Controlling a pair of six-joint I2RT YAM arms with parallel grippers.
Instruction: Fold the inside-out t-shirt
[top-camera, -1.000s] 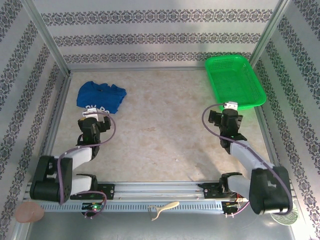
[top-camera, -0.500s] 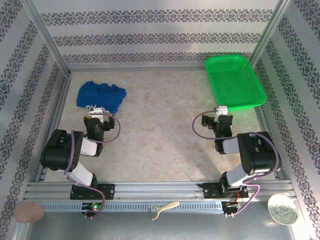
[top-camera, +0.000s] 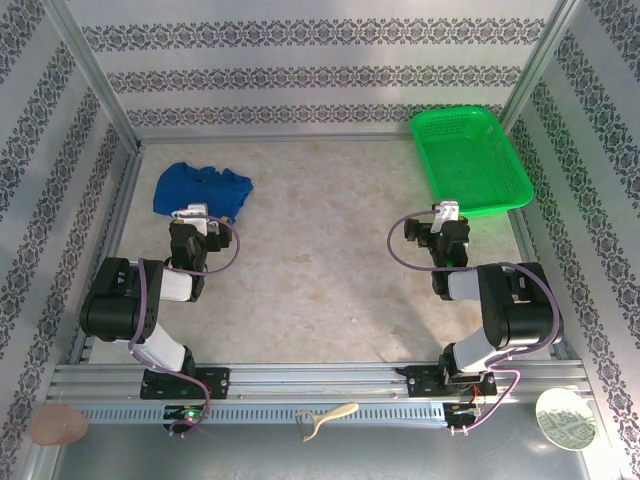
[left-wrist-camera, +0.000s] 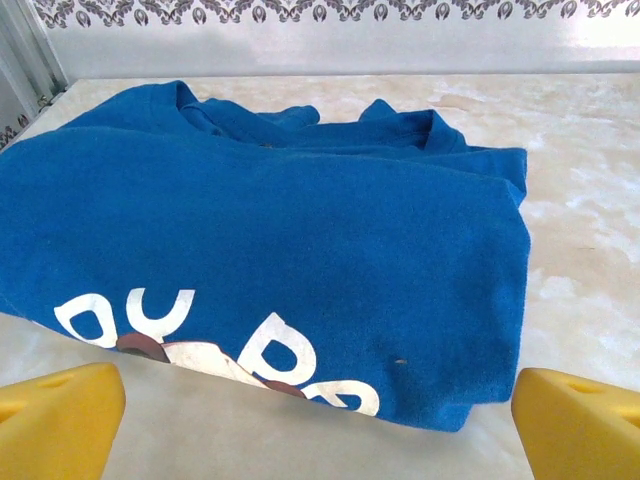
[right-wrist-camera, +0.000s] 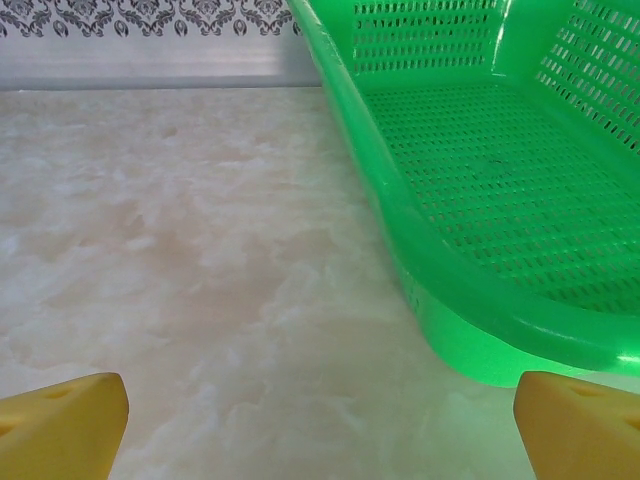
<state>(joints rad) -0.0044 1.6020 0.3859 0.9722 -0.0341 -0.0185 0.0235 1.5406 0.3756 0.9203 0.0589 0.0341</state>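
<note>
Where the inside-out t-shirt (top-camera: 201, 192) lies: well to the left of the green basket (top-camera: 500, 208), across the table (top-camera: 330, 250), about level with the basket's near half. It sits in a loose blue heap.
Hidden on the shirt: in my left wrist view the t-shirt (left-wrist-camera: 270, 270) shows white letters and a reddish patch along its near edge. A fold cuts them off, so I cannot read them. I cannot pick out the sleeves. The shirt's left side runs out of that view.
Left gripper (top-camera: 195, 219): far left of the basket, at the shirt's near edge, which it partly covers from above. In the wrist view the left gripper (left-wrist-camera: 318, 430) is spread wide with nothing between its yellow fingertips (left-wrist-camera: 55, 420). The tips are low over the table, just short of the cloth.
Right gripper (top-camera: 446, 218): just beside the basket's near left corner. In my right wrist view the gripper (right-wrist-camera: 320, 430) is also spread wide and holds nothing, over bare table (right-wrist-camera: 200, 250).
Basket, cut off: in the right wrist view the basket (right-wrist-camera: 440, 300) runs out of view on the right. Its mesh floor looks bare as far as I can see.
Edges: the basket sits in the far right corner. The shirt is near the left side rail.
Open room: a broad stretch of pale table lies to the basket's left, between it and the shirt, and toward the arm bases.
</note>
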